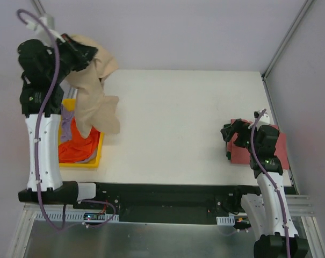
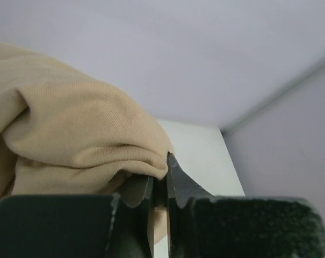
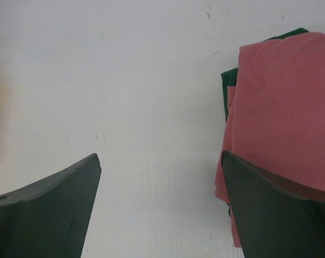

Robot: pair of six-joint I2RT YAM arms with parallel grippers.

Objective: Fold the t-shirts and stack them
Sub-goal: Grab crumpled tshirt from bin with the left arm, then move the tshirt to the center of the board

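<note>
Above yellow bin [image 1: 100, 152], tan t-shirt [image 1: 95, 102] aloft

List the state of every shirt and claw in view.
left claw, shut on the tan shirt
tan shirt, lifted, hanging unfolded
right claw, open above the table
red shirt, folded on the table
orange shirt, crumpled in the bin
purple shirt, crumpled in the bin

A yellow bin [image 1: 100, 150] sits at the left edge of the white bench [image 1: 178, 123], with pale grey walls [image 1: 178, 32] behind and a black rail [image 1: 167, 196] along its near edge.
</note>
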